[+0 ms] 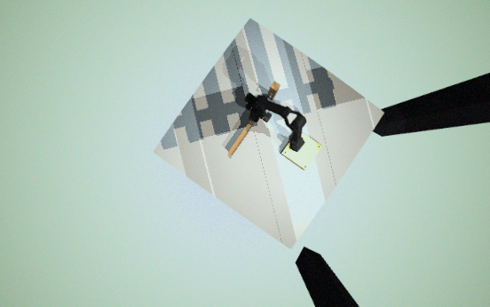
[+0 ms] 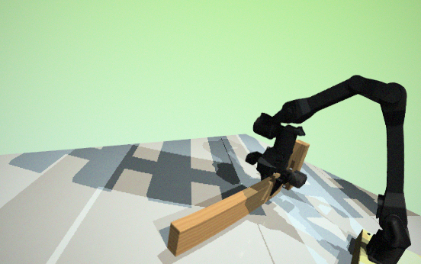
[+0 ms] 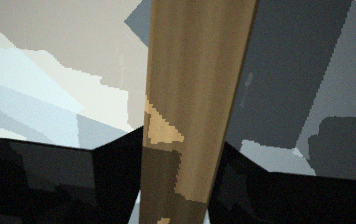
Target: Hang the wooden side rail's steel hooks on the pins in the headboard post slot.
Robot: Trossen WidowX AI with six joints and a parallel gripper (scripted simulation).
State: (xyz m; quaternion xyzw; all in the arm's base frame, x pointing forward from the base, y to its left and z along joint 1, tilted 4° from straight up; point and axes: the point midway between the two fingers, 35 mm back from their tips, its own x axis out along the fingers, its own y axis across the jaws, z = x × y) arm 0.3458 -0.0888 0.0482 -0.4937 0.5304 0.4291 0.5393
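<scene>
The wooden side rail [image 1: 240, 141] [image 2: 213, 216] [image 3: 200, 65] runs from the lower left toward the headboard post [image 1: 275, 86] [image 2: 302, 151]. My gripper [image 1: 256, 117] [image 2: 275, 184] [image 3: 179, 131] is shut on the rail near its post-side end, with a finger on each side of the wood. The post stands upright just beyond the gripper. The rail's far end is low at the table, but I cannot tell whether it touches. The gripper hides the rail's post-side end and much of the post, so the steel hooks, the pins and their contact cannot be made out.
The arm's base stands on a pale yellow board [image 1: 308, 158] [image 2: 357, 248] to the right of the rail. The arm arches over from there to the post. The table [image 1: 235, 191] [image 2: 114, 236] carries broad, patchy shadows. Two large black shapes [image 1: 435, 106] [image 1: 326, 279] lie beyond the table's edges.
</scene>
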